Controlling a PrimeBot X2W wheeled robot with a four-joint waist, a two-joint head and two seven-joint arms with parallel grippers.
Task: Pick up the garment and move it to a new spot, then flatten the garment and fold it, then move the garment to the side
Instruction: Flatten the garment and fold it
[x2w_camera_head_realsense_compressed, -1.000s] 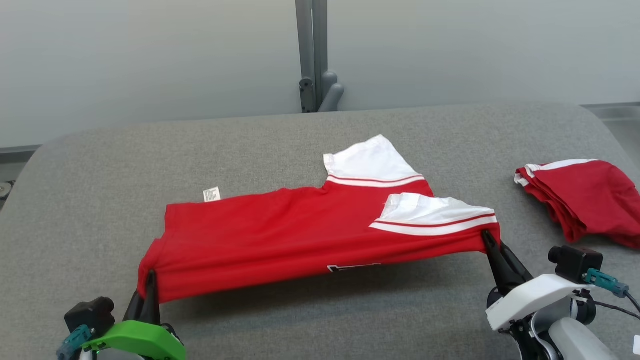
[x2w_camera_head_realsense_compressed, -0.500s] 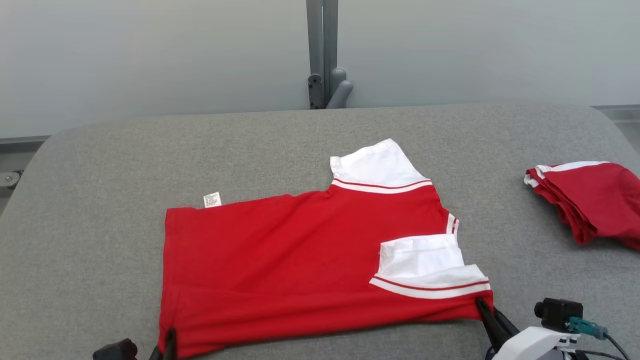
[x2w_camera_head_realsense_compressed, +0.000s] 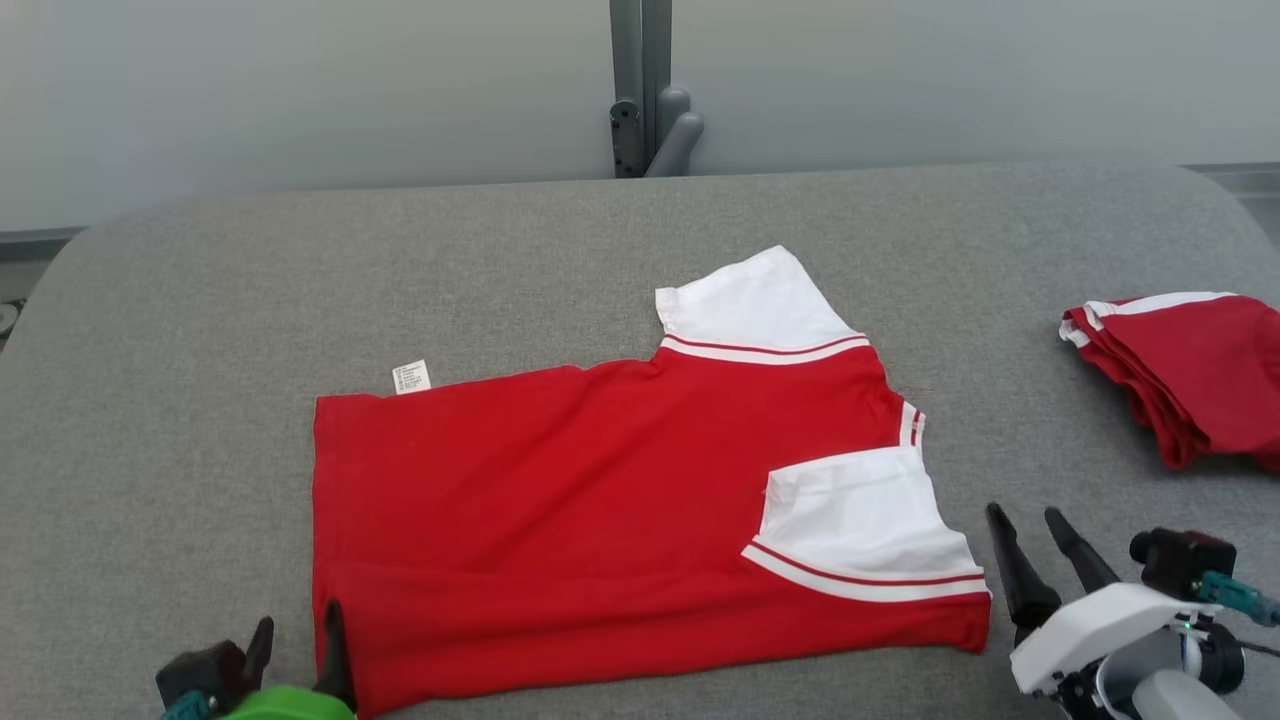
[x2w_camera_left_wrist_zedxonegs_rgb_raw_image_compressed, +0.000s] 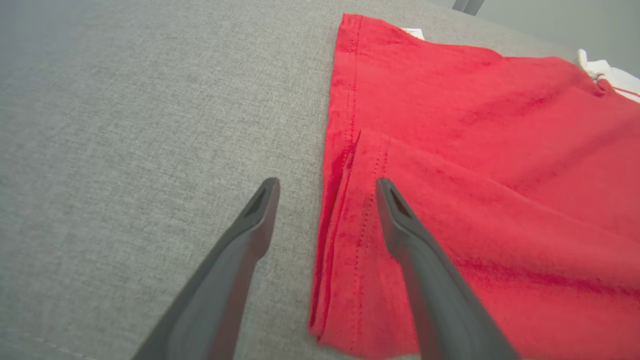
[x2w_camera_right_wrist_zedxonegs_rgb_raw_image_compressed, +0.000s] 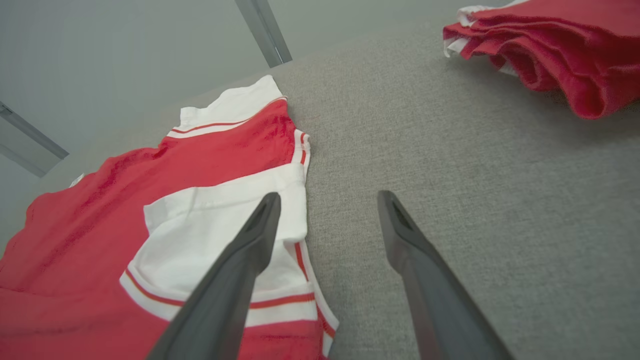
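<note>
The garment (x2w_camera_head_realsense_compressed: 560, 500) is a red shirt with white sleeves, folded lengthwise and lying flat on the grey table (x2w_camera_head_realsense_compressed: 200, 350). One white sleeve (x2w_camera_head_realsense_compressed: 860, 520) rests on top near its right end; the other (x2w_camera_head_realsense_compressed: 745, 300) sticks out at the back. My left gripper (x2w_camera_head_realsense_compressed: 295, 625) stands open at the garment's near left corner (x2w_camera_left_wrist_zedxonegs_rgb_raw_image_compressed: 350, 210), one finger over the cloth, one over the table. My right gripper (x2w_camera_head_realsense_compressed: 1025, 520) is open just off the near right corner, holding nothing; in the right wrist view its left finger (x2w_camera_right_wrist_zedxonegs_rgb_raw_image_compressed: 240, 260) overlaps the white sleeve (x2w_camera_right_wrist_zedxonegs_rgb_raw_image_compressed: 215, 235).
A pile of folded red and white garments (x2w_camera_head_realsense_compressed: 1190, 370) lies at the table's right edge, also seen as a stack (x2w_camera_right_wrist_zedxonegs_rgb_raw_image_compressed: 545, 45) in the right wrist view. A grey post (x2w_camera_head_realsense_compressed: 640, 90) stands behind the table. A white label (x2w_camera_head_realsense_compressed: 411, 377) pokes out at the shirt's back left.
Both grippers lowered the shirt's near edge onto the table towards me, then opened and let go. The shirt now lies flat, and the view has shifted a little.
</note>
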